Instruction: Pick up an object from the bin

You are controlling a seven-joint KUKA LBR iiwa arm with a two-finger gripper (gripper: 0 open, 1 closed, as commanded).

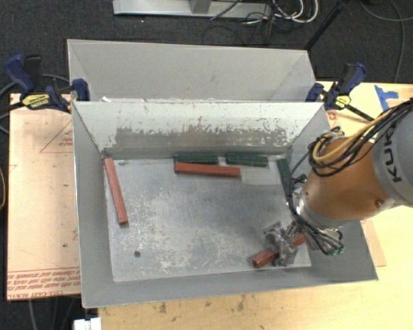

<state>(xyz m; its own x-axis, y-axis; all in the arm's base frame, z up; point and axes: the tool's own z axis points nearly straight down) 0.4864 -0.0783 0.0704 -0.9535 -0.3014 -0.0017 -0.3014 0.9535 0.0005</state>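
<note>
My gripper is down in the bin's front right corner, right on top of a short red-brown stick. The stick lies slanted on the bin floor. Its left end pokes out to the gripper's left, and a bit of red shows on the gripper's right side too. The middle of the stick is hidden under the gripper.
A long red-brown stick lies along the left wall. At the back wall lie another red-brown stick and two dark green sticks. A third green stick leans by the right wall, close behind the arm.
</note>
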